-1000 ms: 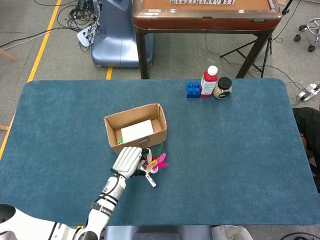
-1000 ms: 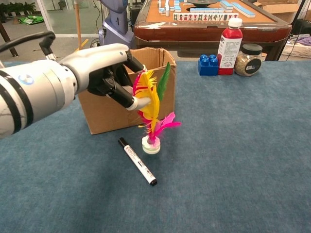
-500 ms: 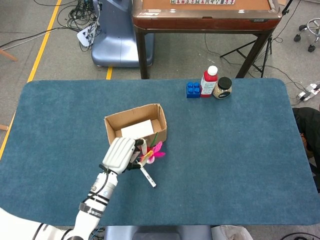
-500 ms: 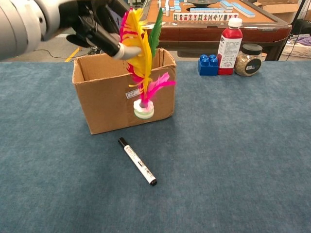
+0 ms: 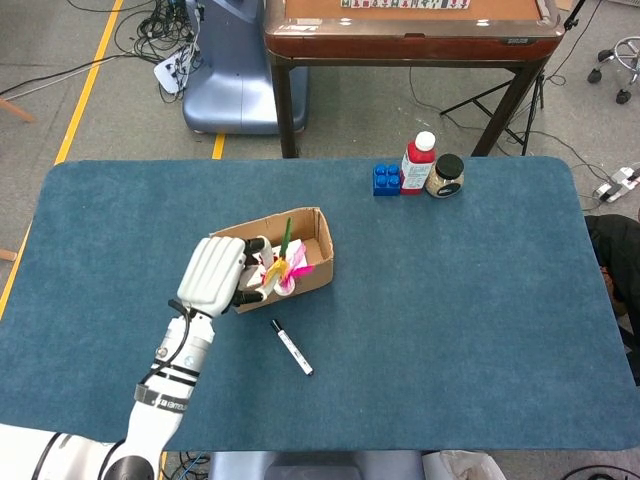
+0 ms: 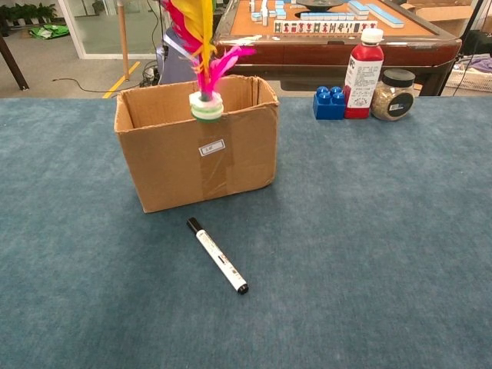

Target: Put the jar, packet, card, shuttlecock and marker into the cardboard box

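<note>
My left hand [image 5: 212, 275] grips the shuttlecock [image 5: 279, 270] by its pink, yellow and green feathers and holds it in the air over the front edge of the open cardboard box [image 5: 318, 274]. In the chest view the shuttlecock [image 6: 204, 73] hangs with its white base just above the rim of the box [image 6: 169, 161], and the hand itself is out of frame. The black-and-white marker [image 5: 292, 347] [image 6: 219, 256] lies on the blue cloth in front of the box. The black-lidded jar [image 5: 445, 175] stands at the far right [image 6: 390, 94]. The hand hides only the left part of the box's inside in the head view.
A red bottle [image 5: 418, 162] and a blue toy block [image 5: 386, 180] stand next to the jar near the table's far edge. A wooden table [image 5: 410, 30] stands beyond the blue cloth table.
My left hand has lifted the shuttlecock off the cloth beside the marker and carried it up and back over the box's front edge. The marker has stayed put.
</note>
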Tool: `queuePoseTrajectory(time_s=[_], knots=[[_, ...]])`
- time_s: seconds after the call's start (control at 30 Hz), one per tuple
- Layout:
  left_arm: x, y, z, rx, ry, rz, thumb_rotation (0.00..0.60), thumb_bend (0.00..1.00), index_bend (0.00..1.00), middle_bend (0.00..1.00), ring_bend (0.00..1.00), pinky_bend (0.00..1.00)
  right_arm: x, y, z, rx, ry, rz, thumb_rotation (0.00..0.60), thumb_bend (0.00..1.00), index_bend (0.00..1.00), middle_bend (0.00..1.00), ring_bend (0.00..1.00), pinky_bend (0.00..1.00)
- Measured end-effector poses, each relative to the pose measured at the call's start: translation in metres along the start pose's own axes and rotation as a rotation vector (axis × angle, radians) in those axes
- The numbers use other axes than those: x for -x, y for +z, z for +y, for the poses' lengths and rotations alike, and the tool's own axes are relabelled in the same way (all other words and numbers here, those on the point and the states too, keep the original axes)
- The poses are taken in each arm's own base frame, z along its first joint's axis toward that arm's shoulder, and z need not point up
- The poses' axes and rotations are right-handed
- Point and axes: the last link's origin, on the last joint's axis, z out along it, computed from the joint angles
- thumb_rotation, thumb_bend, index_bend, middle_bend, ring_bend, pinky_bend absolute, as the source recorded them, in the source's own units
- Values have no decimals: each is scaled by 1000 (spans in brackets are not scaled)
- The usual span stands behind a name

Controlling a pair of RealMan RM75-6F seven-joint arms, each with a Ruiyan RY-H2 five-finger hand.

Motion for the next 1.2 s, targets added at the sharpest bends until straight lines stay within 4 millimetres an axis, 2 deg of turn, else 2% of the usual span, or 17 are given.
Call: queuePoseTrajectory(time_s=[0.13, 0.33, 0.53, 0.7, 0.77, 0.87, 0.97, 1.07, 1.2], knots=[[-9, 8, 0, -10, 3, 19, 600, 362, 658, 1000, 1000, 1000, 1, 1, 0, 1, -2, -3, 600, 191, 257, 351, 262, 392], [-12, 24, -7, -40, 17, 19, 600, 362, 649, 1000, 1000, 1000, 1, 1, 0, 5, -1, -3, 600, 191, 257, 351, 262, 392], [-5, 37, -21, -78, 24, 24, 600, 362, 620, 1000, 995, 1000, 1, 3, 1, 11, -1, -6, 600, 191, 257, 351, 262, 392], [9, 45, -36, -114, 42, 14, 600, 361, 569, 988, 976, 1000, 2, 3, 2, 13, -1, -11, 600, 191, 257, 351, 262, 392], [14, 44, -40, -118, 52, -4, 600, 345, 480, 968, 966, 1000, 2, 4, 2, 16, 0, -13, 600, 191, 257, 351, 262, 392], [17, 41, -43, -112, 68, -8, 600, 215, 280, 948, 956, 1000, 3, 5, 2, 15, -1, -17, 600, 191, 257, 351, 262, 392], [18, 35, -45, -99, 86, -8, 600, 134, 156, 939, 952, 1000, 3, 4, 1, 12, -4, -19, 600, 191, 257, 351, 262, 392], [17, 29, -44, -90, 97, -8, 600, 94, 82, 937, 951, 1000, 4, 4, 0, 9, -7, -20, 600, 191, 257, 351, 262, 392], [14, 20, -41, -74, 99, 0, 600, 85, 67, 935, 950, 1000, 5, 4, -1, 7, -9, -23, 600, 191, 257, 351, 262, 392]])
